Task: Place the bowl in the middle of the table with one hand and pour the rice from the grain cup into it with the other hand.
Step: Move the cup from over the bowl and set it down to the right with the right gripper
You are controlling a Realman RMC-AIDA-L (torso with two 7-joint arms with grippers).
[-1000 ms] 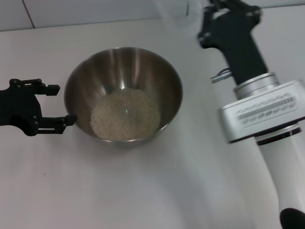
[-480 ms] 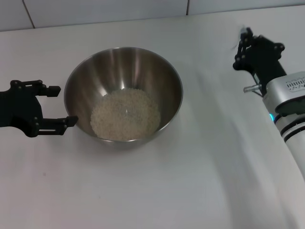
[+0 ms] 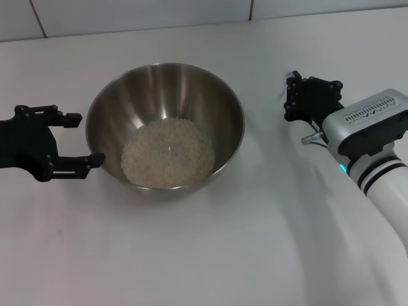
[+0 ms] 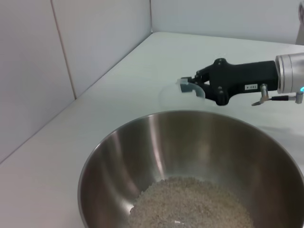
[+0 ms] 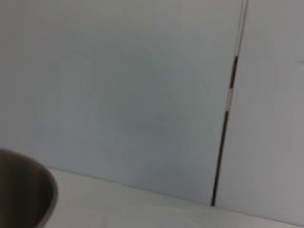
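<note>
Rice (image 3: 167, 152) lay as a pale heap in the bottom of the bowl (image 3: 165, 83), and I took the bowl as my landmark for everything else.

My left hand (image 3: 64, 141) sat on the bowl's left side, fingers (image 3: 71, 118) spread wide and grasping nothing, the nearer fingertip just beside the bowl's outer wall; I could not tell whether it touched. From the left wrist camera I saw the bowl (image 4: 118, 156) close up, with the rice (image 4: 192, 204) covering its floor.

My right hand (image 3: 294, 97) was on the bowl's right side, well apart from its rim and low over the bench (image 3: 204, 255). In the head view its black fingers pointed toward the bowl. The left wrist camera showed that same right hand (image 4: 191, 86) beyond the bowl's far rim, with the grain cup (image 4: 178, 95) at its fingertips, a clear faint shape that seemed to be clamped there. I could not make out any rice in the cup.

The right wrist camera gave me only a white tiled wall (image 5: 142, 95) with a dark grout line, a strip of bench, and a sliver of the bowl's rim (image 5: 45, 190) at the edge.
</note>
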